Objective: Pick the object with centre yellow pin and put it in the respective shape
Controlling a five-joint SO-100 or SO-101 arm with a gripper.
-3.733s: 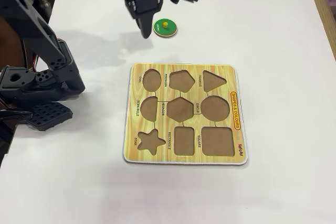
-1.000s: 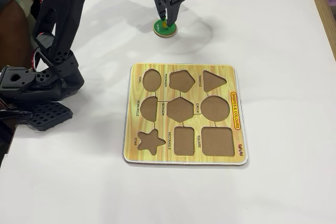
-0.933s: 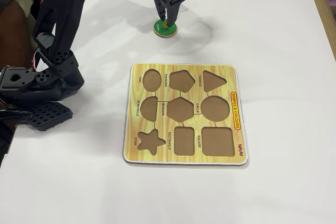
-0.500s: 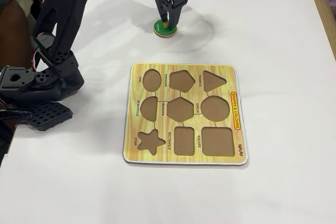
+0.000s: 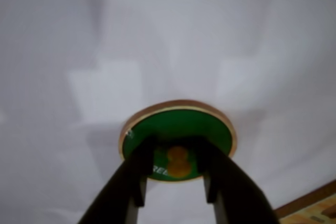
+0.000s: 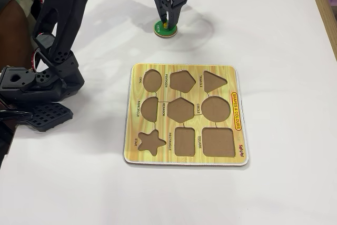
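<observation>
Fixed view: the arm reaches far forward, its tool (image 6: 166, 24) pointing down, open around the green disc's (image 6: 160, 29) yellow knob (image 5: 178, 161).

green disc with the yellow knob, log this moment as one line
phase: grasp | end effector: fingers either side of yellow knob of flat green round disc | disc: beyond yellow wooden puzzle board | round circle cutout: empty

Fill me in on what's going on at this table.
A single robot arm has its pincer down over a green disc lying on the white table, fingers either side of its yellow knob. The puzzle board sits nearby with every cutout empty, including the circle cutout.
</observation>
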